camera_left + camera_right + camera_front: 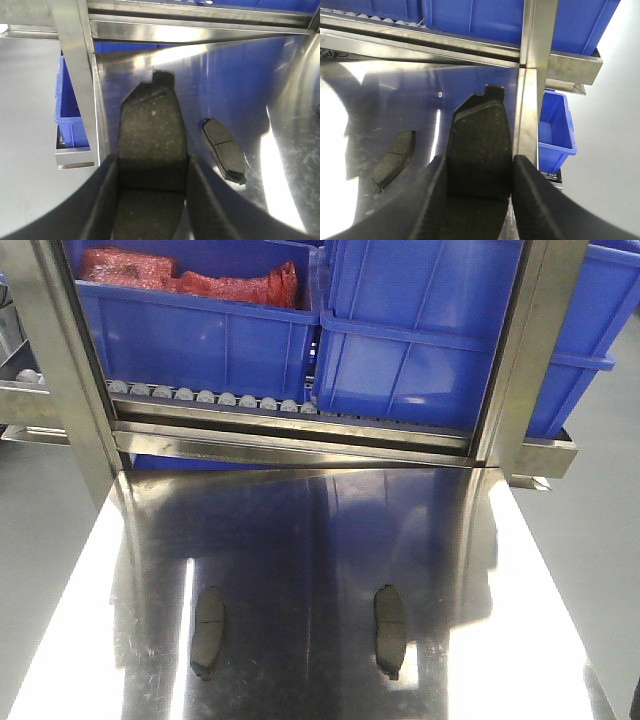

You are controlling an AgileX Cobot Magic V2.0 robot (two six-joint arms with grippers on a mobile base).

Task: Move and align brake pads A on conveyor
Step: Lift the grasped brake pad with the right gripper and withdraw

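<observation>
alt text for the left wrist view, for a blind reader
The left gripper holds a dark brake pad between its fingers, the pad pointing away from the camera. A second pad lies flat on the shiny steel tabletop to its right; a steel post and a blue bin stand at the left.

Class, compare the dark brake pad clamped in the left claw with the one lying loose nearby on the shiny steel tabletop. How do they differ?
The clamped dark grey-brown oblong brake pad is gripped by the left claw; the loose dark grey-brown oblong brake pad lies on the shiny steel tabletop. Seen from the left wrist, the clamped pad runs straight ahead; the loose pad lies slanted. Same colour and shape.
</observation>
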